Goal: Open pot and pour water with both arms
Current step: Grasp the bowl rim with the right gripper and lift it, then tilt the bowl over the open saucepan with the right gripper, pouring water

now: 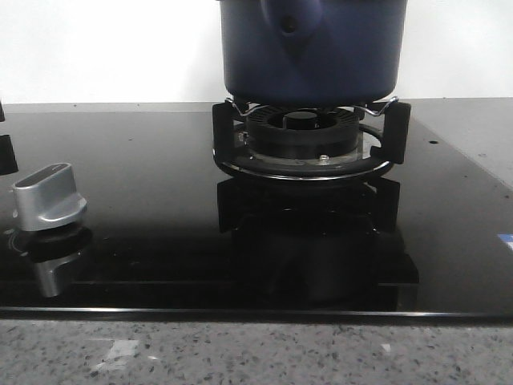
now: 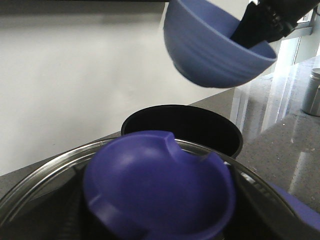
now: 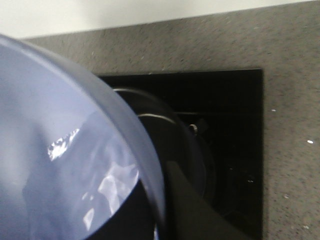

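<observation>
Pot (image 1: 313,48): dark navy, straight-sided, seated on the burner grate (image 1: 309,132) of a black glass hob (image 1: 144,192). In the left wrist view its mouth is uncovered and the interior looks dark.

Lid (image 2: 160,185): glass with a metal rim and a purple knob, held off the pot and close under the left wrist camera. Left gripper itself is not visible, so whether it is clamped cannot be told; judged to be carrying the lid.

Bowl (image 2: 215,47): lavender-blue, tilted in the air above and beyond the pot. Right gripper (image 2: 260,25) is dark and closed over the bowl's far rim, one finger inside.

Control knob (image 1: 50,196): silver, on the hob, well apart from the burner. Speckled grey worktop (image 1: 240,353) surrounds the hob.

Step in hand, as judged: opening is done; pouring is under way or about to start. No water is discernible. Next move calls for bringing the bowl's lip over the open mouth and tipping further, with the lid kept clear.
</observation>
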